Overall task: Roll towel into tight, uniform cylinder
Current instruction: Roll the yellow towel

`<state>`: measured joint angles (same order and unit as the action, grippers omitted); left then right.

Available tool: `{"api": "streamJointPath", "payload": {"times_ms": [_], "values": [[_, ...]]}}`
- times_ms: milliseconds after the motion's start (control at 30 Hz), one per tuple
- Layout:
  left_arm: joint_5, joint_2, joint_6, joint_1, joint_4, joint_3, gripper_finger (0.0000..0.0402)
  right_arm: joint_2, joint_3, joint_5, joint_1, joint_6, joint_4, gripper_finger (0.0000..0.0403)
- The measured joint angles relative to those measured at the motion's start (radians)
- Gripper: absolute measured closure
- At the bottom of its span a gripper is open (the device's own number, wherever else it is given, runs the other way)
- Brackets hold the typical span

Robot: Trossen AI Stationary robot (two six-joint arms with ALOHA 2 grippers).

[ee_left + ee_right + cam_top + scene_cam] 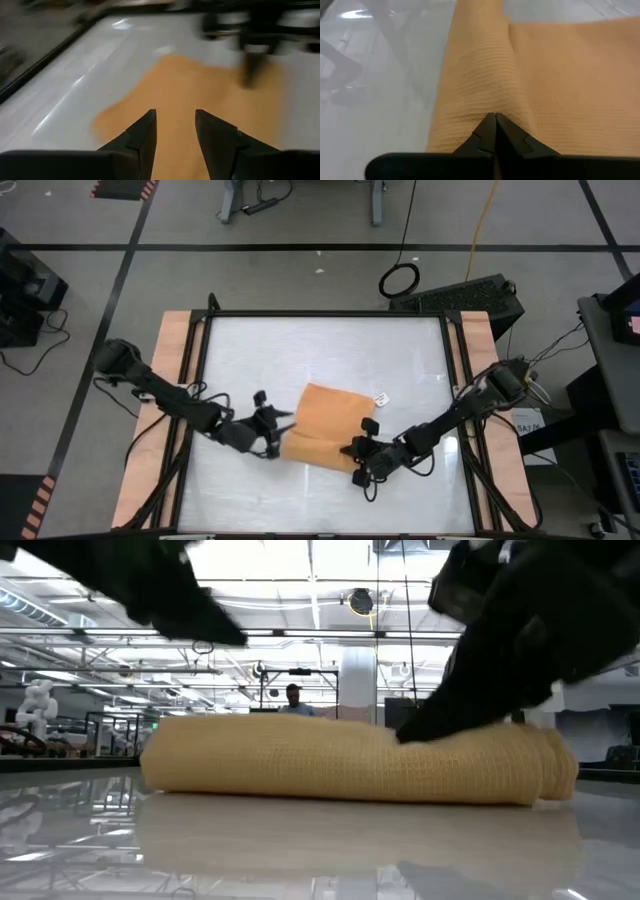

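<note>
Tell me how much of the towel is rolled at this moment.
Done: the near edge of the towel is rolled. In hand: the shut right tool presses on the roll, and the left tool, jaws apart, is at the other end. Left: the flat far part.

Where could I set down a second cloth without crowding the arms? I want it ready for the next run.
Bare tabletop lies between the far frame edge and the towel, and along the near edge under both arms. It is crowded mid-table: the left gripper is at the towel's left end with jaws apart, and the shut right gripper presses the rolled part.
</note>
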<state>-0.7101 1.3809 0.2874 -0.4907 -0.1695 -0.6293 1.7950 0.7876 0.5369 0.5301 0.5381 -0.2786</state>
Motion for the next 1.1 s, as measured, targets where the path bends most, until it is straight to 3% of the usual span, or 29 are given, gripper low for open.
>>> {"api": "streamJointPath", "payload": {"times_ms": [100, 167, 400, 633, 867, 1100], "values": [[0.222, -0.01, -0.145, -0.024, -0.063, 0.002, 0.0261, -0.04, 0.0, 0.006, 0.003, -0.007, 0.048, 0.0403], [0.304, 0.014, -0.162, -0.024, -0.056, 0.002, 0.0261, -0.065, 0.0, 0.007, 0.003, -0.023, 0.073, 0.0403], [0.234, 0.173, -0.093, 0.044, 0.05, 0.004, 0.0261, -0.144, 0.0, 0.011, 0.002, -0.056, 0.157, 0.0403], [0.255, 0.309, -0.136, 0.133, -0.159, 0.004, 0.0261, -0.174, 0.0, 0.143, 0.0, -0.01, 0.286, 0.0403], [0.277, 0.333, -0.083, 0.171, -0.151, 0.004, 0.0261, -0.175, 0.0, 0.031, 0.053, -0.068, 0.155, 0.0403], [0.287, 0.346, -0.064, 0.177, -0.159, 0.004, 0.0261, -0.153, 0.004, 0.061, 0.136, -0.166, -0.086, 0.0403]]}}
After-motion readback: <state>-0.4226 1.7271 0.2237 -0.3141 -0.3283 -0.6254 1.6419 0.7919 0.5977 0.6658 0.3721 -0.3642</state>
